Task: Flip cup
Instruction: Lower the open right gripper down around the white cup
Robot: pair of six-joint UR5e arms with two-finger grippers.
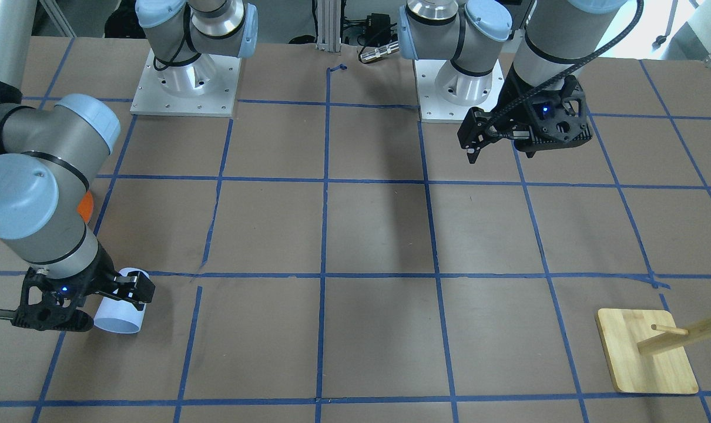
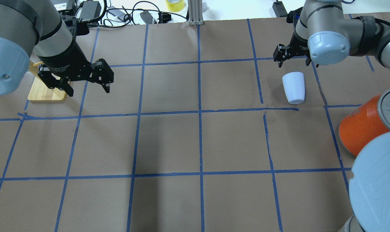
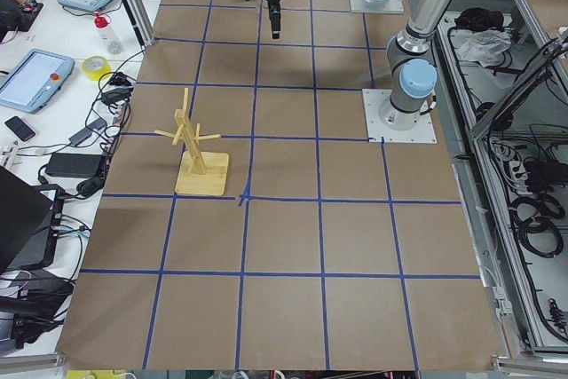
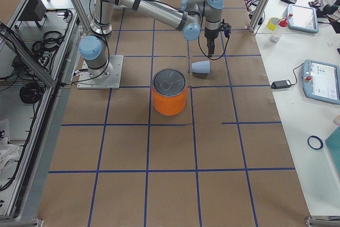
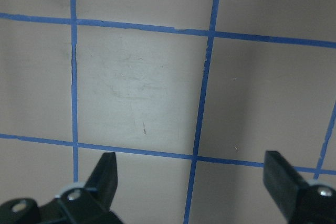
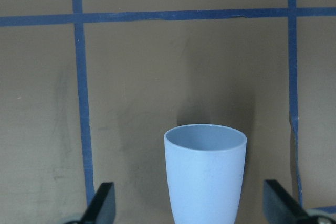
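Observation:
The pale lavender-blue cup [image 2: 293, 87] lies on its side on the brown table, mouth pointing away from the robot. It also shows in the front view [image 1: 119, 316], the exterior right view [image 4: 201, 67] and the right wrist view [image 6: 205, 174]. My right gripper [image 2: 295, 59] is open and hovers just above the cup. In the right wrist view its fingers [image 6: 102, 205] stand apart on either side of the cup without touching it. My left gripper [image 2: 88, 90] is open and empty, held above bare table, as the left wrist view [image 5: 192, 177] shows.
A large orange can [image 2: 362, 129] with a silver lid stands near the cup, on the robot's side of it. A wooden peg rack [image 2: 46, 91] on a square base stands by the left gripper. Blue tape lines grid the table.

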